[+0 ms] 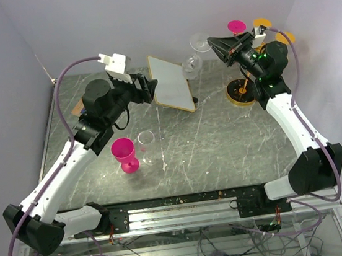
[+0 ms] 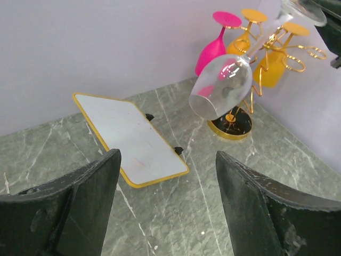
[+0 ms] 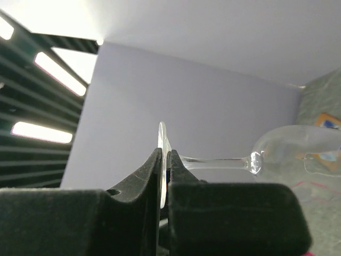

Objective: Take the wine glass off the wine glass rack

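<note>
Wine glass (image 2: 221, 88), clear, tilts beside thin gold wire rack (image 2: 232, 126). Right gripper (image 3: 164, 162) jaws pinch its foot; left gripper (image 2: 168, 159) jaws spread

The right gripper (image 1: 212, 40) clamps the foot of a clear wine glass (image 1: 192, 66), which hangs tilted in the air, left of the wine glass rack (image 1: 240, 92). On the table (image 1: 222, 140), a pink glass (image 1: 124, 154) and a second clear glass (image 1: 147, 145) stand upright, just beside each other.
</note>
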### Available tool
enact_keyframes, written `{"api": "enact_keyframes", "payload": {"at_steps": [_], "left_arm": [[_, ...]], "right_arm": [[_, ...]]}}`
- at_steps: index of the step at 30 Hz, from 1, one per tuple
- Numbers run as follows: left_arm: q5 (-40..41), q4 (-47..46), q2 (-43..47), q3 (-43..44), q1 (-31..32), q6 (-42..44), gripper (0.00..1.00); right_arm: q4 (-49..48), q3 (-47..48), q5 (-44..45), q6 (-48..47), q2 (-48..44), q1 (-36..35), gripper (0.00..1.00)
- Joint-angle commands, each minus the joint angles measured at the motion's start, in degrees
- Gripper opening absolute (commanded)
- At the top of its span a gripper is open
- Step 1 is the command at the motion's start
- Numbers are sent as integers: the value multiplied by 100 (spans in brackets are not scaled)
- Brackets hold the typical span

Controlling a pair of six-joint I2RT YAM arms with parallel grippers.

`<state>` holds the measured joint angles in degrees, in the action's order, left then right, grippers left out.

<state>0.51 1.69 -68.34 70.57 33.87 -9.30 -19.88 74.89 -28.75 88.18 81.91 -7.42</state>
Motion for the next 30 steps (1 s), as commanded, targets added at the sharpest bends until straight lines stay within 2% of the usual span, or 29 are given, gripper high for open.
{"api": "enact_keyframes", "payload": {"at_steps": [1,6,9,12,16,19,22,30], "left_arm": [[-413,-118,457,250,-164,-503,82],[-1189,-926,945,-481,-420,-2743,83],[-1919,-2296,982,-1193,-649,-4131,84],[-2691,-3118,707,-1382,-1046,-5203,84],[-3151,-4755,165,-1707,-1189,-6528,95],[-3406,-5703,-356,-1774,-1191,-7208,97],[-3419,-6544,-715,-1877,-1190,-7680,93],[-3485,-7772,-1219,-2027,-1165,-8373,83]], "right_arm": [[-1044,-299,-384,845,-536,-29,0],[-1837,-543,-735,1675,-708,-41,0],[-2224,-504,-930,1992,-696,-69,0],[-2622,-560,-924,2357,-694,-84,0],[-3390,-635,-847,2961,-582,-206,0],[-3804,-620,-811,3302,-420,-361,0],[-3943,-637,-765,3371,-346,-540,0],[-4194,-793,-600,3498,-239,-713,0]]}}
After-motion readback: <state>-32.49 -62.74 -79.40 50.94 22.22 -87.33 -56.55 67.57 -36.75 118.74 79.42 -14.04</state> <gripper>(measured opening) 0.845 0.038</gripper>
